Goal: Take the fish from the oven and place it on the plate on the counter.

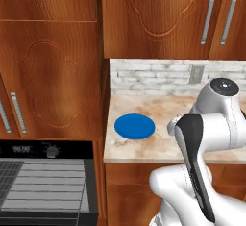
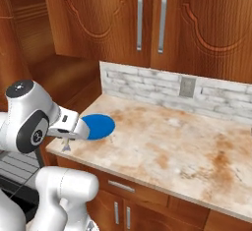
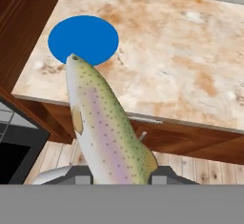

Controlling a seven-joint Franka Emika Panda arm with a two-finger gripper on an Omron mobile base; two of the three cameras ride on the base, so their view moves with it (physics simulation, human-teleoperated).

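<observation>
Hand view, gripper (image 3: 119, 173) closed on the fish (image 3: 102, 123), snout over the plate (image 3: 83, 39) near the counter (image 3: 190, 75) front-left corner, bare marbled top beyond, oven (image 1: 45, 182) below left.

fish (image 3: 102, 127): slender, speckled olive-grey back with a pinkish flank stripe, clamped around its middle between the end effector (image 3: 119, 174) fingertips, head pointing toward the plate. plate (image 1: 135, 126): round, flat, bright blue, bare, near the left end of the beige marbled desk (image 2: 167, 141). oven (image 1: 45, 182): black, open, wire racks visible.
</observation>
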